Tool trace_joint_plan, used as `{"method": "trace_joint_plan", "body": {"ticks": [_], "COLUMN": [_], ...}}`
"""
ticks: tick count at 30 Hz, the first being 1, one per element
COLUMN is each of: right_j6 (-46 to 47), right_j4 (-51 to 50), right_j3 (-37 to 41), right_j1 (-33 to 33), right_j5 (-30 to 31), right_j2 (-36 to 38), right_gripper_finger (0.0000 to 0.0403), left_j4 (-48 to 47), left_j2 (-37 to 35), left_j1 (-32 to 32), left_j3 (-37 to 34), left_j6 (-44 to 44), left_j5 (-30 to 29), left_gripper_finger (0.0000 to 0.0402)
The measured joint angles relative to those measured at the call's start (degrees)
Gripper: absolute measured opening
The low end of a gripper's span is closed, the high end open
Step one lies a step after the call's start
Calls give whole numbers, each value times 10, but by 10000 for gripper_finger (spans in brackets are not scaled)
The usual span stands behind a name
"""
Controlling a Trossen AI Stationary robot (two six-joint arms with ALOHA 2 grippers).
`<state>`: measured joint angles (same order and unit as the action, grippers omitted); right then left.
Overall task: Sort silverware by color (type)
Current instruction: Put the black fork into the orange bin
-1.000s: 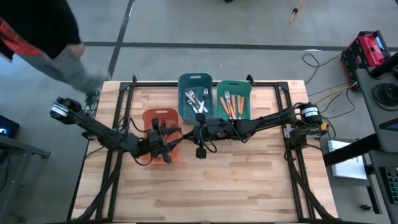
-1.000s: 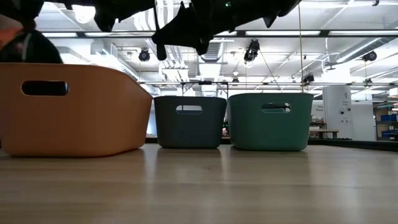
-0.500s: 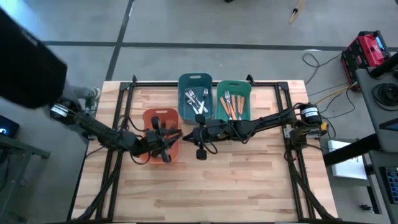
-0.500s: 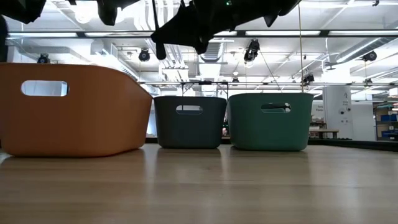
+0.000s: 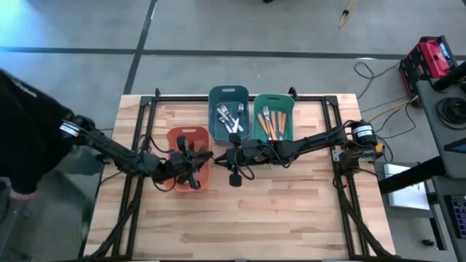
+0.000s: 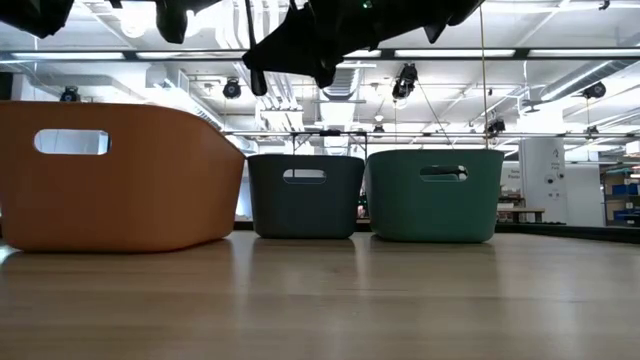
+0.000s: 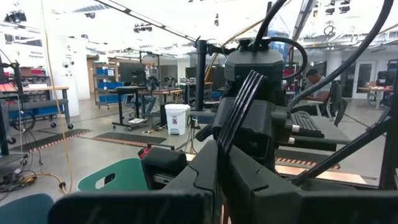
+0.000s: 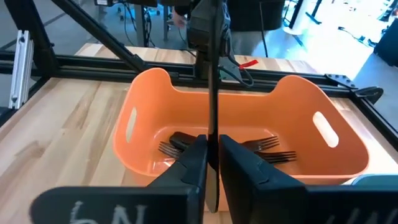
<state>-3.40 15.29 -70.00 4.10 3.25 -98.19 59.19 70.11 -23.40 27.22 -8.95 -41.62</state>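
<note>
A dark bronze fork (image 7: 244,102) hangs upright above the salmon bin (image 5: 183,134), between my two grippers. My left gripper (image 5: 206,156) comes from the table's left and is shut on it. My right gripper (image 5: 220,156) comes from the right and also has its fingers closed on it. More dark forks (image 8: 264,148) lie on the salmon bin's floor. Shiny silver forks (image 5: 230,116) lie in the blue bin (image 5: 228,92). Orange-handled utensils (image 5: 271,122) lie in the green bin (image 5: 274,98). My left gripper pinches the dark fork between its two fingers (image 7: 205,168), level, from the table's left. The pronged part (image 7: 252,84) stands up above the fingertips. The fork is clear of the bin. My right gripper has the fork's thin edge (image 8: 212,134) between its two fingers (image 8: 194,158), level, from the table's right and across the fork. The fork runs up and down past the fingertips, above the salmon bin.
A person in dark clothing (image 5: 29,138) stands at the table's left edge. The three bins stand in the table's far half, and bare wood (image 5: 277,211) takes up the near half. A black frame (image 5: 145,109) runs round the table.
My left gripper has shut on the dark fork that my right gripper holds out over the salmon bin. Both arms have stayed in place. The person has moved along the table's left side, from its far corner toward the near side.
</note>
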Motion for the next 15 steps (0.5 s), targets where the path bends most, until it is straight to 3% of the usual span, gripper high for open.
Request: {"method": "trace_joint_plan", "body": {"ticks": [9, 15], "right_j6": [6, 8], "right_j4": [0, -2], "right_j3": [0, 0], "right_j1": [0, -1], "right_j5": [0, 0], "right_j2": [0, 3], "right_gripper_finger": [93, 126], "left_j4": [-15, -110], "left_j2": [-20, -63], "left_j1": [0, 0], "left_j3": [0, 0], "left_j6": [8, 62], "left_j5": [-19, -67], "left_gripper_finger": [0, 0]}}
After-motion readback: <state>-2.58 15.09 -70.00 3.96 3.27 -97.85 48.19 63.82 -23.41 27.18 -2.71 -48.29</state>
